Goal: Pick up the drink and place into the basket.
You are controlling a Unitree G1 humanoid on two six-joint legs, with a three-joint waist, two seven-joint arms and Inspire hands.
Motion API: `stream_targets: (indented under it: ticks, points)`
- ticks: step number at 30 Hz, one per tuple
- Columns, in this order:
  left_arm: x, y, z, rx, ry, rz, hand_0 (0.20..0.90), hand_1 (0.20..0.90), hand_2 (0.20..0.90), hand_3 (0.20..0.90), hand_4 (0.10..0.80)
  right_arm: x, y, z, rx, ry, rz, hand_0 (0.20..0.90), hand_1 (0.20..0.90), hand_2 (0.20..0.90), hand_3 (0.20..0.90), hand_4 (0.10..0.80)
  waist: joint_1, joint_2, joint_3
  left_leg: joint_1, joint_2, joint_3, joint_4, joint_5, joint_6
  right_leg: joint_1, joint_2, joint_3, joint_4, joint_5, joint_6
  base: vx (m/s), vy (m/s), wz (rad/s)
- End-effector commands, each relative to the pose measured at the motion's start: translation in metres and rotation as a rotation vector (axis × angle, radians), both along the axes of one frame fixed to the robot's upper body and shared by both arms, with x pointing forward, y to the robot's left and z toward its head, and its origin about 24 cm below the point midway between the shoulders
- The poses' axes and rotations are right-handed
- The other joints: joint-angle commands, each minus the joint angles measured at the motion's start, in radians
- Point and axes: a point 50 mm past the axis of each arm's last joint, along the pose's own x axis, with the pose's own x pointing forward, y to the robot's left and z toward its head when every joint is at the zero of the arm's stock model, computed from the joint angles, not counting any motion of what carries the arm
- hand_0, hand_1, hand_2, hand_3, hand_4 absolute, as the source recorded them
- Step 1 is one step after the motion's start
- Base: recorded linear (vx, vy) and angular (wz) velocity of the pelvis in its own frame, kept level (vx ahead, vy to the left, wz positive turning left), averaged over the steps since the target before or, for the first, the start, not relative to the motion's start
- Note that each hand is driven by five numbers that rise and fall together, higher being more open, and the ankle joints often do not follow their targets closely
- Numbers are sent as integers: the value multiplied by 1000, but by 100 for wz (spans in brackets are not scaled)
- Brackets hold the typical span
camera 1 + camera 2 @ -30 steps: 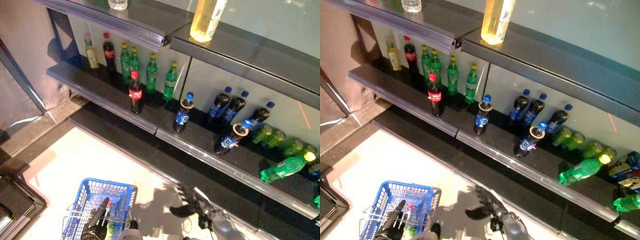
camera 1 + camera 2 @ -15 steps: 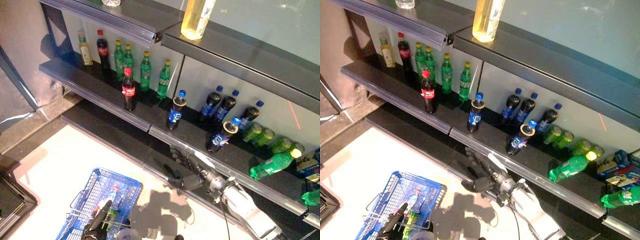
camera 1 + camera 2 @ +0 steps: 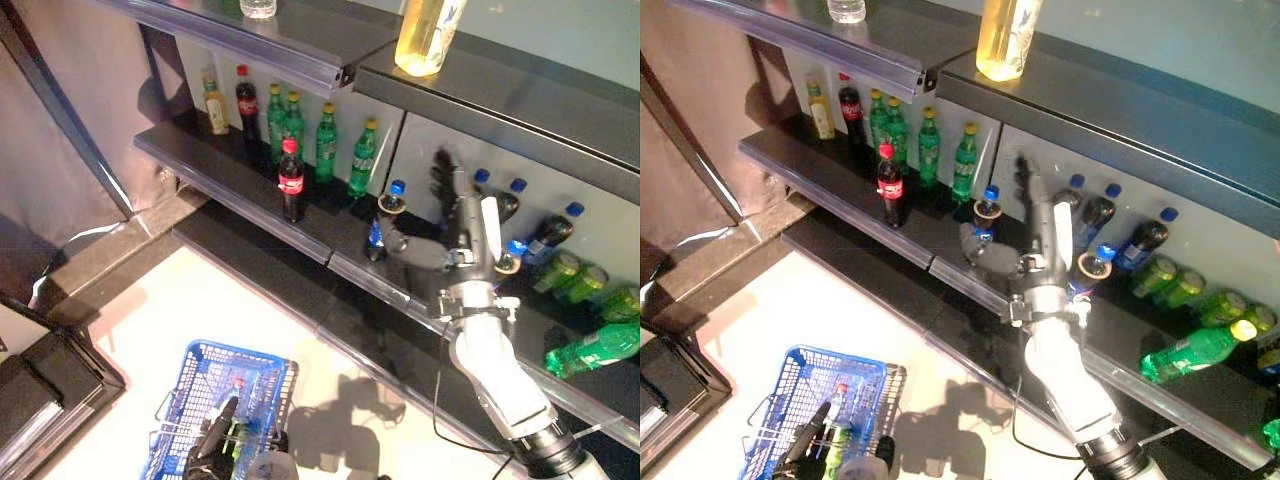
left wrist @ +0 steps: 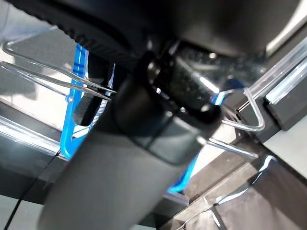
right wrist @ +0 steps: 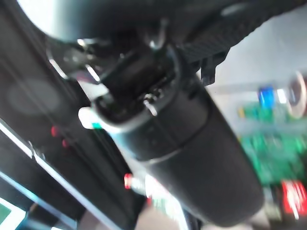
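Right hand [image 3: 455,225] has risen from floor level to the shelf [image 3: 300,235], fingers spread wide by the blue-capped cola bottle [image 3: 378,220]. Left hand [image 3: 212,448] grips the basket [image 3: 200,375].

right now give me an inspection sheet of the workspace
surface: dark middle shelf stocked with bottles.
job's things: blue-capped cola bottle upright at the shelf's front edge; blue basket on the floor, already holding bottles.
clutter: red-capped cola bottle, green bottles, a green bottle lying down.
grippers: right hand open, raised beside the blue-capped bottle; left hand at the basket handle, grip unclear.
cables: a thin black one hanging along the right arm.
surroundings: pale floor.
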Motion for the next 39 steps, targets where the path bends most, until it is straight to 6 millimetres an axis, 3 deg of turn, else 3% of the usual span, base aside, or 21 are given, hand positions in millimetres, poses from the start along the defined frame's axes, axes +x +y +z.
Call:
stream_targets:
  ticks: [1,6,15,21,27,28,33,39]
  points:
    - [30,-16,19,30,-202,-119,300,300,300,200,100,-19,-13,52,-5,-347,-78,900,900,900,900,800,-7,41,-84,-25,38,15,90,-64,-13,-41,-19,-17,126,-41,-7,-2,8,-9]
    - [25,-17,17,19,-187,-107,300,300,300,200,100,-29,-28,52,-27,-383,-207,900,900,900,900,800,-34,52,-90,-17,43,35,91,-69,-13,-55,-18,1,134,-45,-7,1,-1,-12]
    - [17,-15,16,16,-173,-108,300,300,300,200,100,-35,-63,33,-84,-234,-379,900,900,900,900,800,-75,60,-78,-17,42,55,112,-82,-8,-81,-18,16,161,-53,-13,16,-12,-12]
    - [19,-15,16,14,-166,-133,300,300,300,200,100,-30,-66,23,-60,-162,-379,900,900,900,900,800,-84,72,-36,-51,31,53,170,-97,-4,-123,-30,19,206,-59,-18,18,16,-1]
    - [53,-14,30,27,-276,-136,300,300,300,200,100,-11,-55,37,9,-241,-332,900,900,900,900,800,-81,80,72,-149,33,56,244,-105,4,-224,-55,14,267,-54,-21,-186,-17,-14]
    - [70,-13,39,34,-339,-116,300,300,300,200,100,-2,-45,46,42,-280,-312,900,900,900,900,800,-78,82,129,-190,39,58,274,-103,2,-264,-53,8,299,-57,-31,-222,-70,-17]
    - [84,-17,48,24,-410,-115,300,300,300,200,100,11,-36,60,90,-308,-299,900,900,900,900,800,-69,89,208,-266,46,32,342,-97,-9,-324,-42,5,355,-64,-55,-94,-34,-35]
    - [102,-26,60,3,-501,-136,300,300,300,200,100,22,-35,75,132,-357,-333,900,900,900,900,800,-67,111,289,-332,28,16,367,-77,-3,-400,-38,24,414,-77,-71,-64,29,0]
